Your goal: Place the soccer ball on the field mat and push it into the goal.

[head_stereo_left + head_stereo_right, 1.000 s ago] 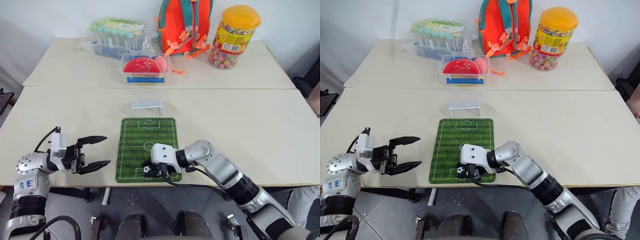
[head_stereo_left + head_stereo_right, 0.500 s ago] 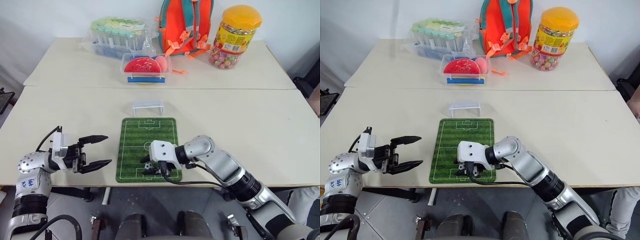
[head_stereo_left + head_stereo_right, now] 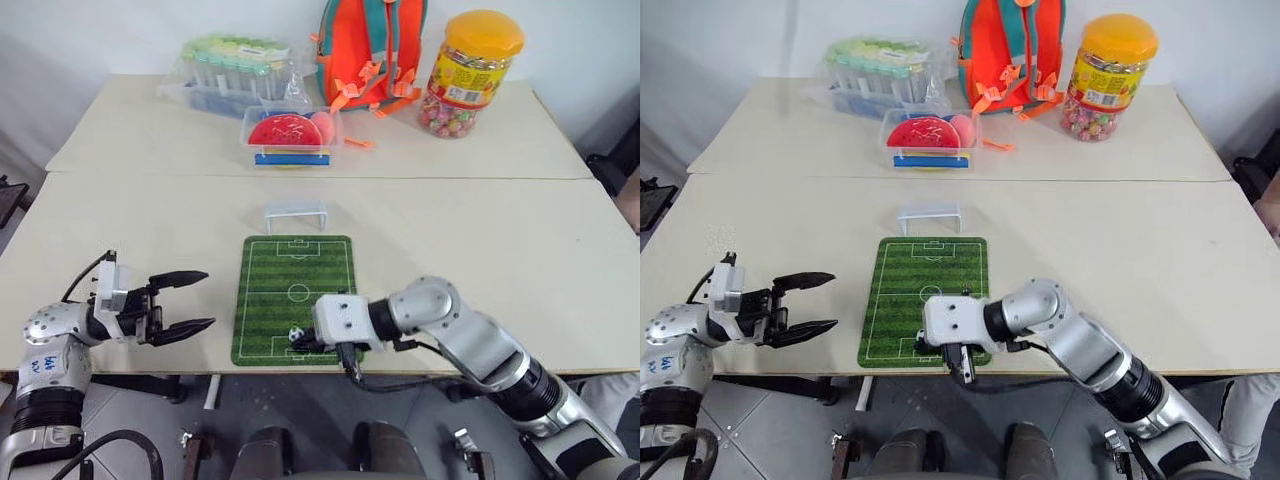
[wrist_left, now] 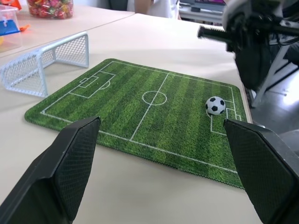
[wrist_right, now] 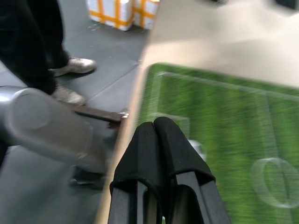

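Observation:
The tiny black-and-white soccer ball (image 3: 296, 337) lies free on the green field mat (image 3: 296, 280), at its near end by the penalty box. The pale goal (image 3: 295, 213) stands on the table just beyond the mat's far end. My right gripper (image 3: 306, 346) is shut, with its fingers (image 5: 156, 137) pressed together and holding nothing. It hovers right beside the ball over the mat's near edge. My left gripper (image 3: 208, 298) is open and level, to the left of the mat and pointing toward it. The left wrist view also takes in the ball (image 4: 215, 105) and the goal (image 4: 46, 58).
The mat's near edge lies close to the table's front edge (image 3: 150, 372). On the far table stand a clear box with a red plate (image 3: 287, 137), a tube rack (image 3: 232, 68), an orange backpack (image 3: 370, 50) and a candy jar (image 3: 470, 75). A person's shoes (image 5: 74, 67) are on the floor.
My right gripper has let go of the soccer ball, shut, and risen a little. The ball now rests free on the mat. My left gripper stayed in place.

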`<state>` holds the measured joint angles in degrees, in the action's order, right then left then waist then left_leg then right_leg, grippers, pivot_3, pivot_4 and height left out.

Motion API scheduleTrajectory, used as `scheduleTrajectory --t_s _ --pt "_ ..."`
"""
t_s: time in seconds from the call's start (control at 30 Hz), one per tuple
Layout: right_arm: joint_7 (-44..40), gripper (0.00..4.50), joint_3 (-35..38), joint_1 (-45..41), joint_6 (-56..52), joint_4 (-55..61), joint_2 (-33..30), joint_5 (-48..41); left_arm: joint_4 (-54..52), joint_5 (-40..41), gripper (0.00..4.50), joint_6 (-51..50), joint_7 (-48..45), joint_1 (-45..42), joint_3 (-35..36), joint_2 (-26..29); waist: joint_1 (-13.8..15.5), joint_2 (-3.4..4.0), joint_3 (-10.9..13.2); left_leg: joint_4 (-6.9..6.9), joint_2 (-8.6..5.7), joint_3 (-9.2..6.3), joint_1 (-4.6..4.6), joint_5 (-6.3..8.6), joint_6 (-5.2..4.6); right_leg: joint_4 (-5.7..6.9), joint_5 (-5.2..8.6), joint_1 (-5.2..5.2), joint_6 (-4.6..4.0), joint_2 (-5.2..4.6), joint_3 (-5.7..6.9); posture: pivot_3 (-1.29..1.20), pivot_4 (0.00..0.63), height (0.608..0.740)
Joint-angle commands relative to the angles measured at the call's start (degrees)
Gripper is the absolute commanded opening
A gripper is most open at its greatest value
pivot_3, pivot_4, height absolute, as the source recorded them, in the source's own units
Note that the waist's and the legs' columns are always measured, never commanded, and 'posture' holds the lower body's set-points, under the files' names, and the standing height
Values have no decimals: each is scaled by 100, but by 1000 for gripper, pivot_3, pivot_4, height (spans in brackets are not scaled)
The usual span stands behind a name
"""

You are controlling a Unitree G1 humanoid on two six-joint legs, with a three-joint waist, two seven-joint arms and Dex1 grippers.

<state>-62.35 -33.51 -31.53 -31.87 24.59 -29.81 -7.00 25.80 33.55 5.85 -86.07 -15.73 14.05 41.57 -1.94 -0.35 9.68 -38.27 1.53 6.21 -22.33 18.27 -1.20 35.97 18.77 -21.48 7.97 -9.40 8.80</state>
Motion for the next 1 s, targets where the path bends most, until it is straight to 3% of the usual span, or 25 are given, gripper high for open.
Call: scheduleTrajectory --t_s 0.03,0.37,0.6,0.73,0.83,1.0 --pt "194 47 -175 124 80 86 150 123 -162 205 4500 -120 -621 141 107 145 4 0 0 0 2 -2 0 0 1 1 0 0 0 1 2 0 150 740" --pt "586 47 6 92 265 -727 581 185 -540 447 4500 -380 -582 479 221 336 24 -2 1 -1 9 -4 -1 0 1 1 1 1 -1 -1 2 0 150 740" --pt "1025 47 912 -927 807 -2252 689 360 -555 490 4500 -396 -415 276 221 215 16 -1 3 -2 10 -2 -2 0 1 1 1 -1 -1 0 1 0 150 740" --pt "1265 47 1517 -1713 1119 -2973 448 524 -450 475 4500 -333 -149 -62 255 42 21 2 4 4 9 -5 -3 0 1 1 1 -4 -1 0 4 0 150 740" --pt "1370 47 1877 -1980 1088 -3003 278 493 -348 350 4500 -245 49 -268 275 -69 17 1 6 3 7 -8 -8 0 1 0 1 -5 -1 -1 6 0 150 740" --pt "1151 47 2424 -1661 486 -2156 -20 12 -196 283 4500 -360 456 -563 353 -157 -1 1 6 10 4 -9 -7 0 3 0 1 -5 -1 3 17 0 150 740"
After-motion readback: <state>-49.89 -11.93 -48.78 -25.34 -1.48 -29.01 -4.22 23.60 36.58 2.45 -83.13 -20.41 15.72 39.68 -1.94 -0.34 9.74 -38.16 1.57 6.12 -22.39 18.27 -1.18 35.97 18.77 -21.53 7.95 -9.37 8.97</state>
